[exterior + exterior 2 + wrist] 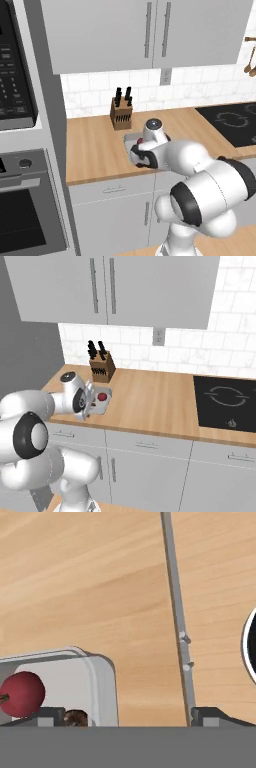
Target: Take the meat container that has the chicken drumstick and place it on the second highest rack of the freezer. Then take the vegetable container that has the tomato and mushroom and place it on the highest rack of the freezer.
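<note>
My tool (128,719): tips spread wide, gripping nothing, low over the wooden surface (100,587). Vegetable container (97,677): pale rounded tray flat on surface near its front edge; long axis unclear. Inside: tomato (21,694), mushroom (76,717) just beside. Beyond: knife block (101,368).

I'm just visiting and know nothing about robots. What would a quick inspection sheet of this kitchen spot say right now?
Surface: wooden counter, bare around the tray.
Job's things: grey tray near the counter's front edge, holding the tomato and the mushroom; no chicken drumstick seen.
Clutter: knife block at the wall.
Grippers: tool low over the tray's edge, jaws spread, holding nothing.
Cables: nothing seen.
Surroundings: black cooktop, upper cabinets, oven, wall outlet.
</note>
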### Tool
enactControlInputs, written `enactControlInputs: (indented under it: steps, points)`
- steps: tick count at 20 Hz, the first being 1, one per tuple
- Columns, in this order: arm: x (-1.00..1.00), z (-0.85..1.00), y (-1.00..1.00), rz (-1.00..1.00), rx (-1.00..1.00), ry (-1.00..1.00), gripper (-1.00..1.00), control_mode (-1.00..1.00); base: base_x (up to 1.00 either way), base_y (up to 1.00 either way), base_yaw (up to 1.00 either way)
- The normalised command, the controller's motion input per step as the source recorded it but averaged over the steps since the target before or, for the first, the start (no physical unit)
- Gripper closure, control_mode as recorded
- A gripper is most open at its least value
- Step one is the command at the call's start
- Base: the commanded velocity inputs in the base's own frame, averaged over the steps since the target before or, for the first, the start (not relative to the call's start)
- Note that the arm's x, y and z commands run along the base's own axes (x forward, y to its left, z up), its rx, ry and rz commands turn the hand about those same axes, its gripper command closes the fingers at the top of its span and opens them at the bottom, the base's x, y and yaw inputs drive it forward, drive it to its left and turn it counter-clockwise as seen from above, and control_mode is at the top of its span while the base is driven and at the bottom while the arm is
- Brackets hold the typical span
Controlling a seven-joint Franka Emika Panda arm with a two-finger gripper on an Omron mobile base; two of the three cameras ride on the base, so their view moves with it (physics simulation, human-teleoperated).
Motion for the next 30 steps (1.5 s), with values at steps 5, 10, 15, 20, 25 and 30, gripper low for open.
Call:
enactControlInputs:
  steps: [5, 10, 15, 20, 25, 30]
  points:
    - [0.44, -0.18, 0.03, -0.09, 0.0, 0.0, -1.0, -1.0, 0.0, 0.0, 0.0]
    - [0.32, -0.15, 0.0, -0.03, 0.0, 0.0, -1.0, -1.0, 0.0, 0.0, 0.0]
    - [0.38, -0.14, 0.0, 0.0, 0.0, 0.0, -1.0, -1.0, 0.0, 0.0, 0.0]
    - [0.21, -0.22, 0.0, 0.0, 0.0, 0.0, -1.0, -1.0, 0.0, 0.0, 0.0]
    - [0.0, -0.36, 0.0, 0.0, 0.0, 0.04, -1.0, -1.0, 0.0, 0.0, 0.0]
    - [0.0, -0.33, 0.0, 0.0, 0.0, 0.12, -1.0, -1.0, 0.0, 0.0, 0.0]
